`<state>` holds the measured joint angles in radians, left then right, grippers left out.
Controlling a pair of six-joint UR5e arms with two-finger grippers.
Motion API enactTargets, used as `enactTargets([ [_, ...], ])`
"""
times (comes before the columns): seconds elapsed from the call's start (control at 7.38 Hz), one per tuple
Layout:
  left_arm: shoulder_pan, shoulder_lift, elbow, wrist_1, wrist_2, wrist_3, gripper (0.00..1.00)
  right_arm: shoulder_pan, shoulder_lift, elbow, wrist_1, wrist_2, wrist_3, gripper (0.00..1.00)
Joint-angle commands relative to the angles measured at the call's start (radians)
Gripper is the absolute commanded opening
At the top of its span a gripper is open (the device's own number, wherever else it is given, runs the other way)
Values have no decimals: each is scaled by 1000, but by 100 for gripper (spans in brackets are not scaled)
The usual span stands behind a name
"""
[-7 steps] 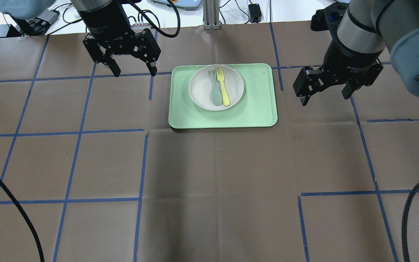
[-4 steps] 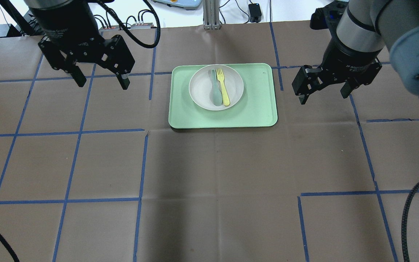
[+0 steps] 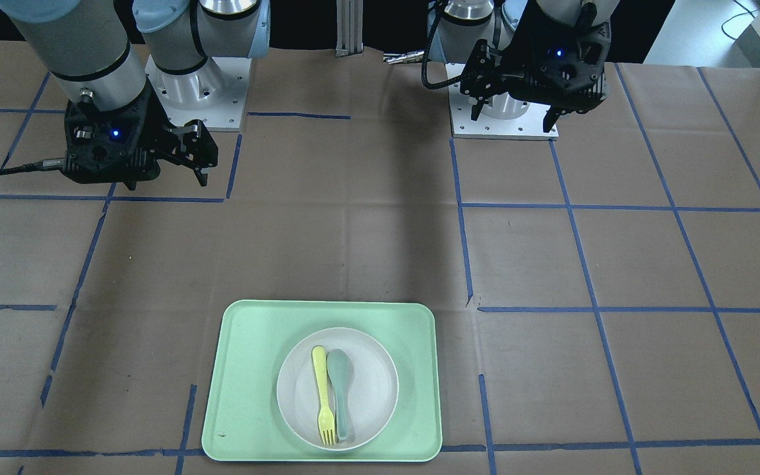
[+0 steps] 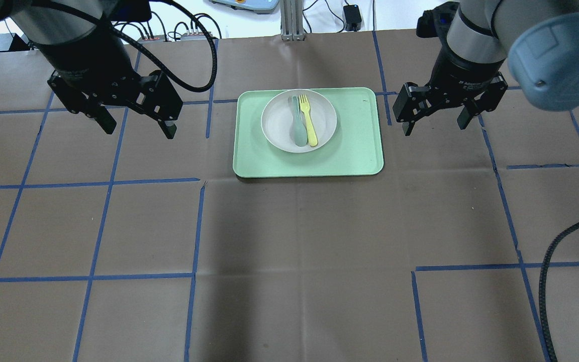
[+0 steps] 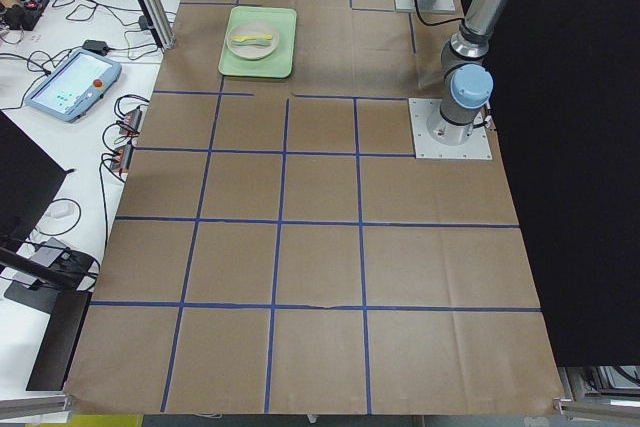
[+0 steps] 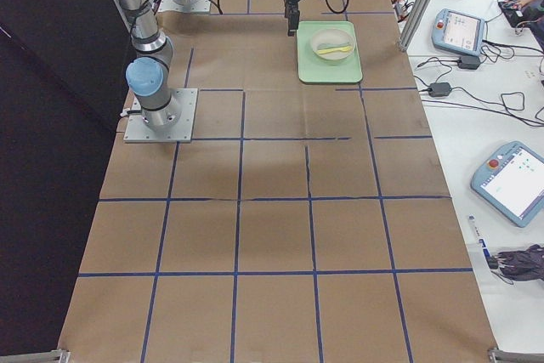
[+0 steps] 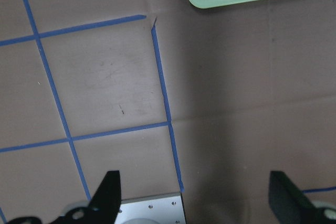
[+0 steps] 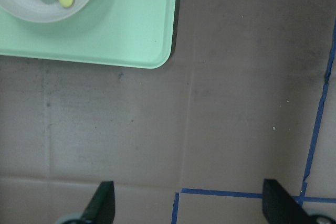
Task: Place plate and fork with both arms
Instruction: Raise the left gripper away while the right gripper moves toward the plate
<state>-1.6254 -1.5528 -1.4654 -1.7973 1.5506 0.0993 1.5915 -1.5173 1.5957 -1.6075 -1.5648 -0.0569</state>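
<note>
1. Fork (image 4: 310, 125): lies in the plate (image 4: 275, 128), touching the spoon (image 4: 299, 131) alongside it. Likely fault: a pinch takes both pieces, or the slim handle skids away, because they lie so close on a curved surface.
2. Plate: sits on the tray (image 4: 355, 151). Likely fault: lifted by 1 rim with cutlery inside, it tips and spills; the tray may drag along the counter (image 4: 289, 241).
3. Right tool (image 4: 435, 126): jaws apart, empty, hanging above the counter just beside the tray, on the fork's side, so the nearer of the 2.
4. Left tool (image 4: 137, 128): jaws apart, empty, well apart from the tray, on the spoon's side.
</note>
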Motion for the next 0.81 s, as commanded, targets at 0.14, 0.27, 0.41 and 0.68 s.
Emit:
enactTargets([
  [0.14,12,28,-110,110,5,7,100,83,179,-165,-22,-1,86,100],
  [0.27,12,30,-110,110,6,7,100,118,251,-227,-23,0,124,100],
  [0.41,15,27,-112,108,6,7,100,157,329,-296,-26,0,144,100],
  [0.68,24,28,-113,104,13,8,100,227,460,-422,-32,-1,245,100],
])
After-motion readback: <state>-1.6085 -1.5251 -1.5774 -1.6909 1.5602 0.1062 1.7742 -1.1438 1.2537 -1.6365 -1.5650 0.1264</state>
